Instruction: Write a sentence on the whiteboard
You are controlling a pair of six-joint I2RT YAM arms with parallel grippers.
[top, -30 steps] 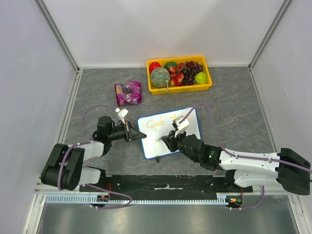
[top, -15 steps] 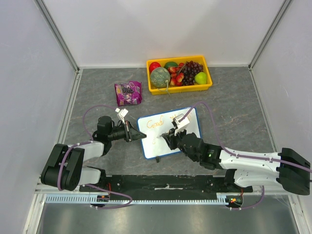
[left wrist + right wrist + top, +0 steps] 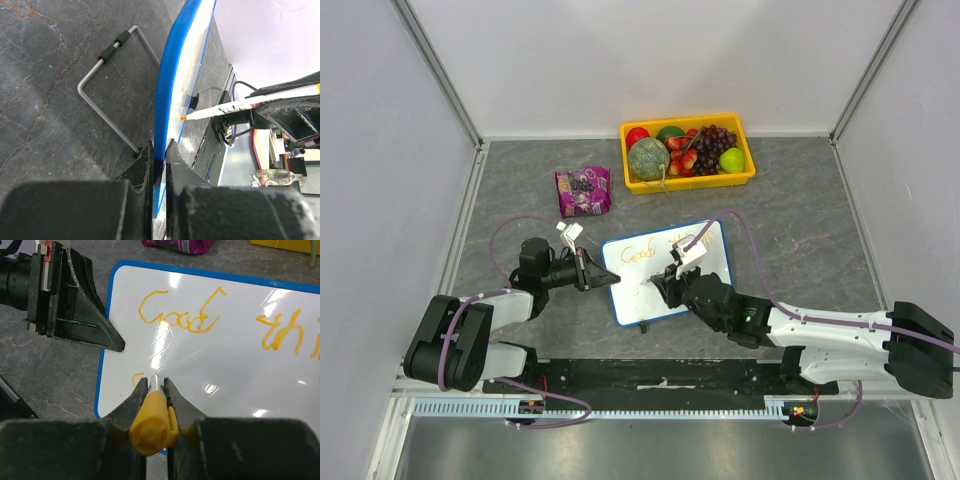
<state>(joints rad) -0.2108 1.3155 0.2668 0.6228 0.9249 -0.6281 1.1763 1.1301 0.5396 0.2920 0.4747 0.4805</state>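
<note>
The whiteboard (image 3: 712, 268) stands tilted on the table, its blue rim (image 3: 170, 80) pinched at the left edge by my left gripper (image 3: 605, 279) (image 3: 159, 148), which is shut on it. On it, the orange sentence (image 3: 638, 253) (image 3: 179, 314) begins "Good thi", with a short curved stroke (image 3: 134, 377) starting a second line. My right gripper (image 3: 658, 284) (image 3: 156, 382) is shut on a yellow-capped marker (image 3: 150, 427). The marker's orange tip (image 3: 183, 118) meets the board's lower left part.
A yellow tray (image 3: 690, 184) of fruit stands at the back. A purple snack bag (image 3: 583, 191) (image 3: 180, 245) lies left of it. A bent metal wire stand (image 3: 100, 80) rests on the table behind the board's held edge.
My right gripper with the marker has shifted slightly over the board's lower left. The left gripper and the board have stayed put.
</note>
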